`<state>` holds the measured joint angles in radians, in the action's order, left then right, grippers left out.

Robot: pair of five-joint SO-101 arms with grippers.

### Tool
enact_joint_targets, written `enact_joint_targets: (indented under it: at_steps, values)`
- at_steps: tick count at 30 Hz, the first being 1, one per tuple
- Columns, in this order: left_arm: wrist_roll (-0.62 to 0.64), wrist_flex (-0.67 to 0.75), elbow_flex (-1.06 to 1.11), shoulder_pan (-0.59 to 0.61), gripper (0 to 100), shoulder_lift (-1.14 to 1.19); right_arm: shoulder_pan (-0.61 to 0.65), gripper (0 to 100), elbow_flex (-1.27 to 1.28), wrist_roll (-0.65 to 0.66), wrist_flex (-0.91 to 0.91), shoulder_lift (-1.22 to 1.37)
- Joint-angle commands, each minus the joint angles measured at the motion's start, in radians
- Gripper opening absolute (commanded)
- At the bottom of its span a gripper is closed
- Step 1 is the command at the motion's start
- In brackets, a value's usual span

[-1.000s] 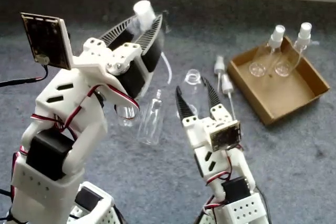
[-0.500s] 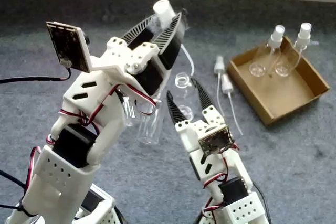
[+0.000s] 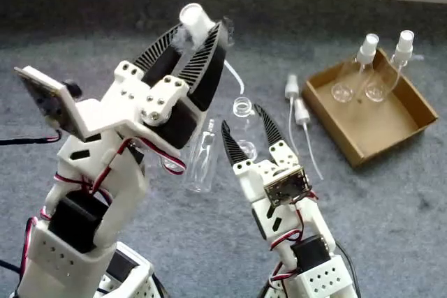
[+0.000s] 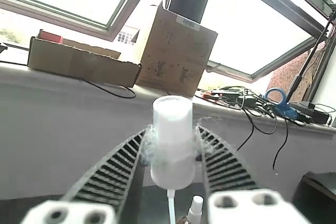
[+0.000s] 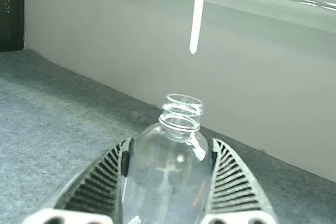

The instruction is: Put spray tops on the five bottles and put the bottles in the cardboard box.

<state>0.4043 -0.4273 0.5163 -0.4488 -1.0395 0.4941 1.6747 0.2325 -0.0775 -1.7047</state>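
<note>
- The left gripper [image 3: 199, 29] is in the upper middle of the high view, raised above the surface. Its jaws are clenched on a white spray top [image 3: 195, 17], which stands upright between them.
- In the left wrist view, the left gripper [image 4: 173, 134] presses the spray top [image 4: 172, 150] from both sides.
- The right gripper [image 3: 242, 118] is in the middle of the high view. It grasps an open bottle [image 3: 244, 146], which is upright and has no top.
- The thin tube [image 3: 235, 78] of the held spray top hangs down toward the middle of the frame. Its end is just above the neck of the open bottle.
- In the right wrist view, the open bottle [image 5: 168, 166] sits between the fingers of the right gripper [image 5: 170, 144]. The tube [image 5: 198, 9] ends above the neck and does not touch it.
- A lying bottle [image 3: 201, 155], clear and without a top, rests on the grey carpet-like surface [image 3: 391, 200], just left of the right gripper.
- Two loose spray tops [image 3: 292, 88] lie side by side, right of the centre, between the right gripper and the cardboard box [image 3: 391, 120].
- The cardboard box is in the upper right of the frame. Two capped bottles [image 3: 349, 78] stand upright in its far corner.
</note>
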Motion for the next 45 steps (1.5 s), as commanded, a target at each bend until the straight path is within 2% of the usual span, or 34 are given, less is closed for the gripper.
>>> enact_joint_targets:
  at_steps: [1, 18, 25, 30, 34, 45]
  values:
    - [-0.009, -0.005, 0.019, -0.012, 1, -0.013, 0.007, 3.0, 0.105, 0.009, 0.022, -0.013]
    - [-0.012, 0.0, 0.306, -0.018, 1, -0.007, 0.007, 3.0, 0.105, 0.009, 0.022, -0.01]
    - [-0.012, 0.0, 0.337, -0.021, 1, -0.005, 0.007, 3.0, 0.105, 0.009, 0.021, -0.008]
    - [-0.014, 0.0, 0.337, -0.094, 1, -0.004, 0.007, 3.0, 0.105, 0.009, 0.021, -0.008]
    - [-0.1, 0.0, 0.349, -0.157, 1, -0.004, 0.007, 3.0, 0.105, 0.009, 0.021, -0.008]
    - [-0.218, 0.0, 0.406, -0.117, 1, -0.004, 0.008, 3.0, 0.105, 0.009, 0.021, -0.008]
